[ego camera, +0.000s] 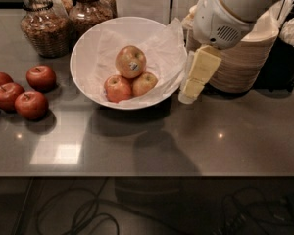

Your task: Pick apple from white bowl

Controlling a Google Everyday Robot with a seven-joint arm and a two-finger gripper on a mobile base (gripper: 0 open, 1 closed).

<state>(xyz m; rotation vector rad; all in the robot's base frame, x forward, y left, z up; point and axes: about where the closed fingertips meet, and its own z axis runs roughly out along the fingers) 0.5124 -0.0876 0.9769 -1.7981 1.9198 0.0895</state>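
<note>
The apple [131, 61] is the largest, yellow-red with a small dark-and-white sticker. It rests on top of two smaller yellow-red apples [118, 88] inside the white bowl [83, 43], which is lined with crumpled white paper. The bowl stands at the back middle of the grey counter. My gripper [187, 96] hangs from the white arm [220, 18] just right of the bowl's right rim, by the paper's edge. It points down and to the left, level with the bowl. It holds nothing that I can see.
Several dark red apples [31, 105] lie on the counter left of the bowl. Two glass jars [39, 26] stand at the back left. Stacks of off-white disposable bowls [245, 62] stand right behind my gripper. A dark container [289, 53] is at the far right.
</note>
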